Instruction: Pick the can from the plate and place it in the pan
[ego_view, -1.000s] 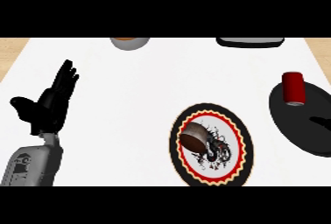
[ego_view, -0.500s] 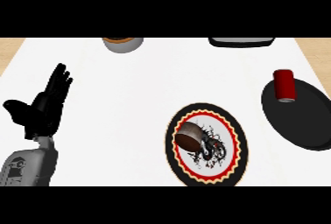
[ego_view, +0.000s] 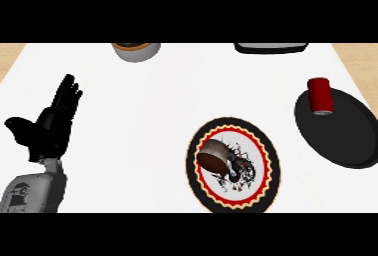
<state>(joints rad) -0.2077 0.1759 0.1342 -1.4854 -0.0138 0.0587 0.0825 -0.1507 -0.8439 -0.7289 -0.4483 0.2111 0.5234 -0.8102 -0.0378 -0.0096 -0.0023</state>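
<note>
Noted: red cylindrical can (ego_view: 320, 96) lies on its side in round black pan (ego_view: 336, 142); left hand (ego_view: 44, 130) rests, fingers straight, holding nothing; best left untouched.

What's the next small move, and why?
Probably none, just stay clear: the can already lies on its side in the pan, at its far edge, not on the plate. The left hand rests open at left; the right hand is out of view.

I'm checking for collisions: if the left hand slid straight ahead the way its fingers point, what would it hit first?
Likely nothing: the left hand points along the counter, and its line seems to pass left of the grey bowl at the far edge, though depth is unclear.
</note>
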